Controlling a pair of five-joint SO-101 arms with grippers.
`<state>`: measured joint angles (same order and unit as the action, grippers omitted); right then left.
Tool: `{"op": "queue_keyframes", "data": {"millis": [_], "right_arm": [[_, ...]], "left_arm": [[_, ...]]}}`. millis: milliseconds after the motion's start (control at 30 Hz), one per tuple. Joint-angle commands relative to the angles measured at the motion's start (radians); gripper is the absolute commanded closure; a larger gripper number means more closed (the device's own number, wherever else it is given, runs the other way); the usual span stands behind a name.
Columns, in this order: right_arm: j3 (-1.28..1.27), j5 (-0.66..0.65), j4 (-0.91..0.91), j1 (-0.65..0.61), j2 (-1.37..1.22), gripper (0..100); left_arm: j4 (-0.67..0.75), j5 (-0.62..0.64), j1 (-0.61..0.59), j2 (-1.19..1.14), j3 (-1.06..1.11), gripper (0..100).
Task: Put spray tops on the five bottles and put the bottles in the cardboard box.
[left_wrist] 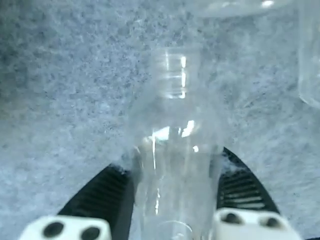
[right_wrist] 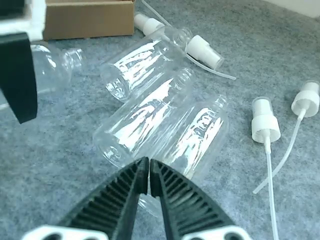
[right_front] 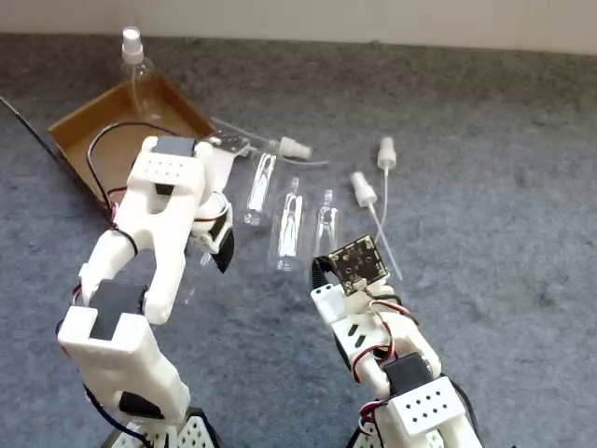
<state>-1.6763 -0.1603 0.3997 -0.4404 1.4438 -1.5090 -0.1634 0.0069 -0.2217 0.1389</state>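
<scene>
Grey carpet (right_front: 485, 243) covers the table.

High view: the cardboard box (right_front: 93, 131) is far left, with one capped bottle (right_front: 133, 58) upright at its far edge. Three capless bottles (right_front: 289, 224) lie side by side mid-table, their long axes running near to far. Two spray tops (right_front: 364, 191) lie just right of them, and another top (right_front: 294, 147) lies beyond. The right arm (right_front: 359, 263) is the nearer one to the right-hand pair.

Left wrist view: the left gripper (left_wrist: 175, 172) clamps a clear bottle (left_wrist: 172, 115), whose open neck points away from the jaws.

Right wrist view: the right gripper (right_wrist: 149, 162) is closed on nothing and sits over the lying bottles. We judge the nearest top (right_wrist: 264, 120), off to its right, the likely pick. Its dip tube trails nearward.
</scene>
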Motion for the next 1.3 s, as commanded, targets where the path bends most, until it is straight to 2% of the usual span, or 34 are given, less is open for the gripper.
{"op": "queue_keyframes", "data": {"millis": [0, 100, 367, 500, 633, 833, 1100, 1267], "right_arm": [[-0.165, -0.008, 0.002, 0.012, 0.01, 99.3], [-0.165, -0.008, 0.002, 0.012, 0.007, 99.3], [-0.165, -0.008, 0.004, 0.012, 0.012, 99.3], [-0.165, -0.008, 0.004, 0.012, 0.012, 99.3], [-0.165, -0.008, 0.004, 0.012, 0.01, 99.3], [-0.165, -0.008, 0.004, 0.012, 0.008, 99.3], [-0.165, -0.008, 0.004, 0.012, 0.008, 99.3], [-0.165, -0.008, 0.004, 0.012, 0.012, 99.3]], "left_arm": [[0.11, -0.014, -0.013, -0.053, 0.028, 93], [0.161, -0.015, -0.015, -0.09, 0.027, 93], [0.176, -0.014, -0.085, -0.096, 0.036, 78], [0.176, -0.014, -0.085, -0.096, 0.033, 74], [0.176, -0.014, -0.084, -0.101, 0.028, 77], [0.176, -0.015, -0.084, -0.097, 0.028, 89], [0.167, -0.009, -0.082, -0.091, -0.007, 90], [0.005, -0.009, -0.084, -0.005, -0.093, 90]]}}
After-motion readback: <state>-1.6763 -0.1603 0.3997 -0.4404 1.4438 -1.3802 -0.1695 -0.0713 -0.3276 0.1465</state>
